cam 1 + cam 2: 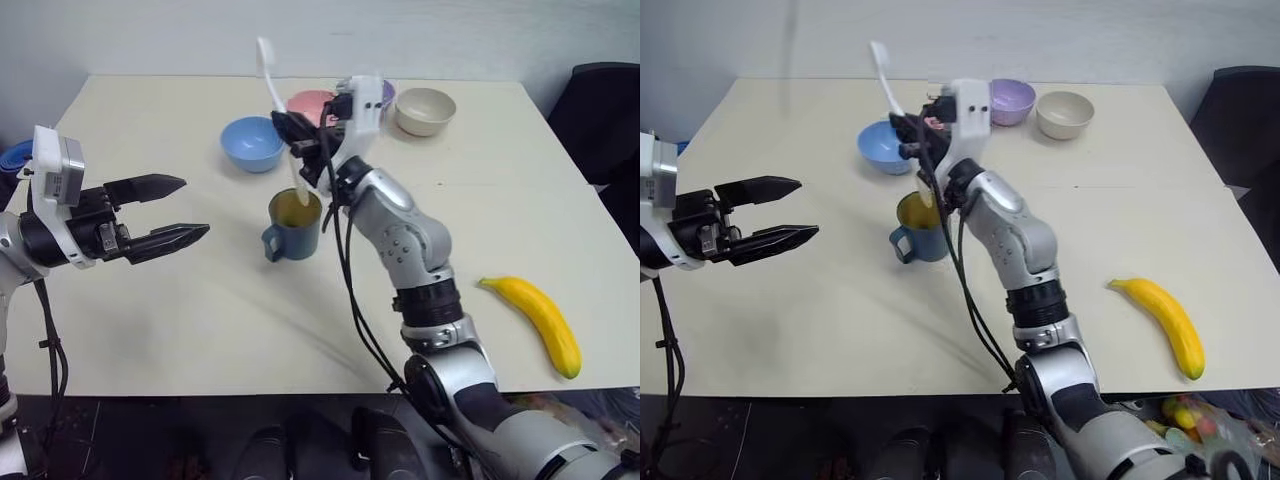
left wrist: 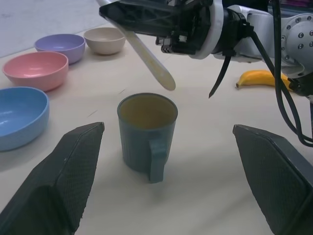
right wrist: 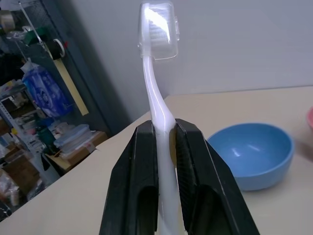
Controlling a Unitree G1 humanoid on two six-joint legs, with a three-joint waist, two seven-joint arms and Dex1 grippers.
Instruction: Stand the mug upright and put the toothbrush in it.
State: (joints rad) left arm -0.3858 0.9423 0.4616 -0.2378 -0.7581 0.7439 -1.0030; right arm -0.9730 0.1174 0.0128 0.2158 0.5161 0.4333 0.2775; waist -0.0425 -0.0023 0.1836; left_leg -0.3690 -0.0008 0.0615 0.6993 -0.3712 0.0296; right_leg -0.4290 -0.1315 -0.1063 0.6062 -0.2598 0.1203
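Toothbrush [image 3: 159, 105] handle's lower end is cut off by the bottom edge of the right wrist view.

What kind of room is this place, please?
Probably a lab or workshop, not a home: cluttered storage shelves by a plain wall, and a bare table with test items such as bowls and a banana.

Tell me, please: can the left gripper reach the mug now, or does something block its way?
Probably yes. The left gripper is open and faces the upright mug over bare table. The right gripper, shut on the toothbrush, is above the mug's mouth, not between them.
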